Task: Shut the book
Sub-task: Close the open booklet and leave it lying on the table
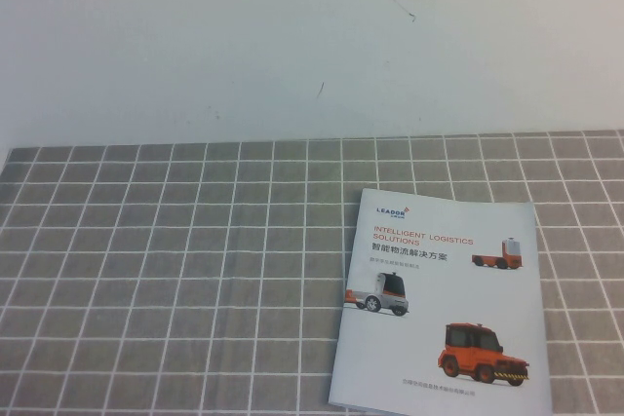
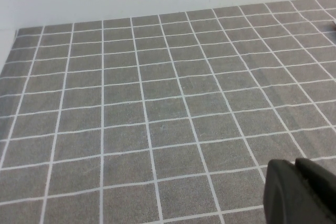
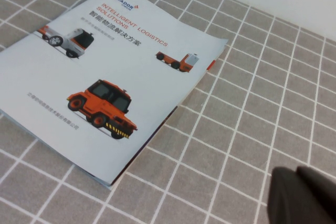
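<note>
Grey grid mat [image 1: 175,260] below white wall | book [image 1: 439,309] near right, cover up, appears already closed | left gripper [image 2: 298,184] over bare mat, book outside its view, aperture cannot be told | right gripper [image 3: 302,195] off book's right edge, apart, aperture cannot be told | risk: further contact could snag the free cover edge, reopening or sliding book

Closed book [image 1: 439,309], cover up, on gridded table's [image 1: 175,270] right side
</note>
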